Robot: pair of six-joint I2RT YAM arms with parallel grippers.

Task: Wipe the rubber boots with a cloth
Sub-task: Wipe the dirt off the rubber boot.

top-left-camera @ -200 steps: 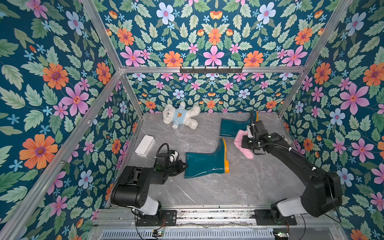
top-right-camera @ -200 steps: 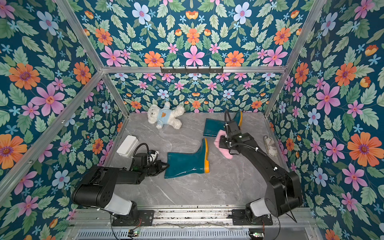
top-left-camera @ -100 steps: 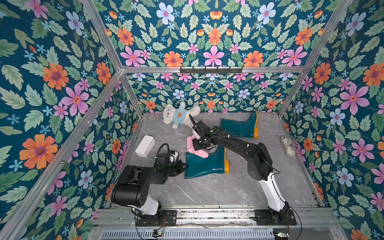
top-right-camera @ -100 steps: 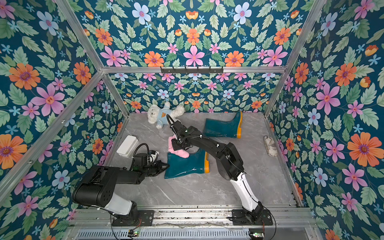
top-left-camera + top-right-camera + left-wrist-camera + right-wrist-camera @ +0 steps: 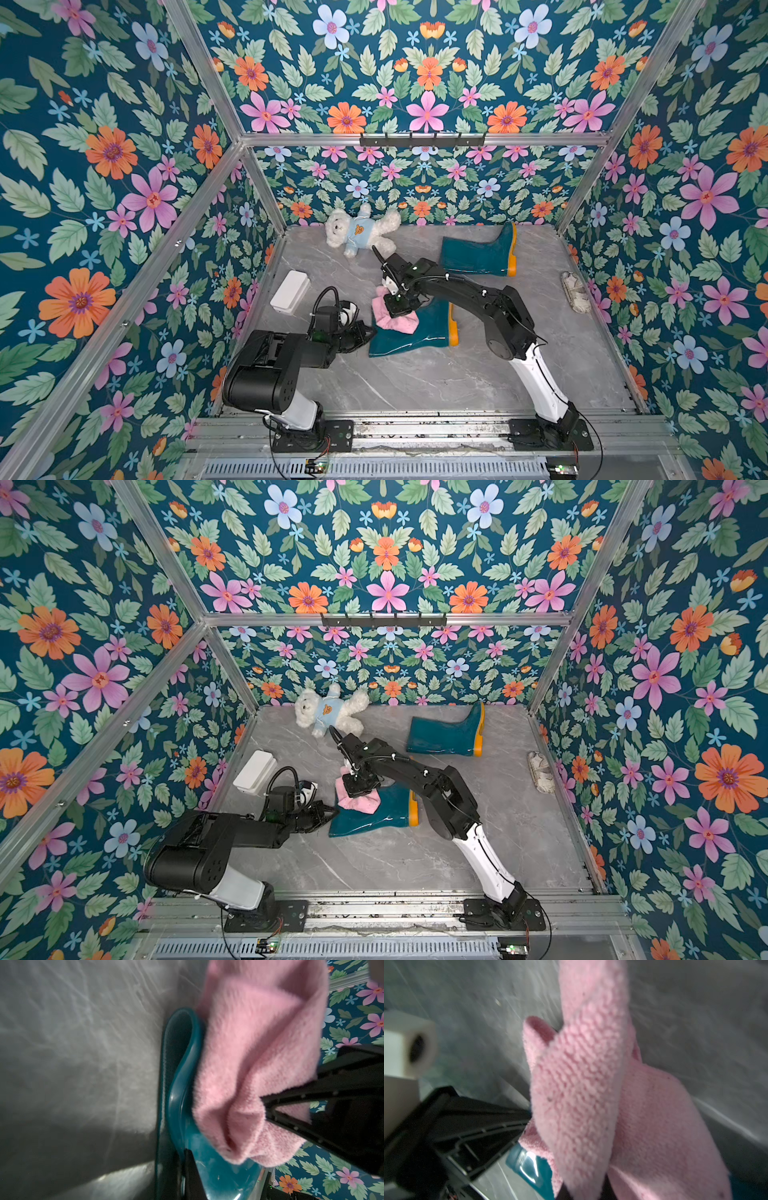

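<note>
**On the near boot, the cloth is down**

At mid-table, the right gripper (image 5: pixel 398 308) is clenched on the pink cloth (image 5: pixel 401 323), pressing it onto the near boot (image 5: pixel 415 340) up by the shaft's mouth. The left gripper (image 5: pixel 365 333) pinches that boot's cuff tight, pinning it on its side. By my read, the wipe is only getting going, with the foot and sole yet to be covered. The far boot (image 5: pixel 478 257) lies well apart at the back with no cloth on it. Room? Bare table (image 5: pixel 415 386) in front of the boot, and the bear (image 5: pixel 359 232) and box (image 5: pixel 290 291) sit clear of the stroke.
</note>
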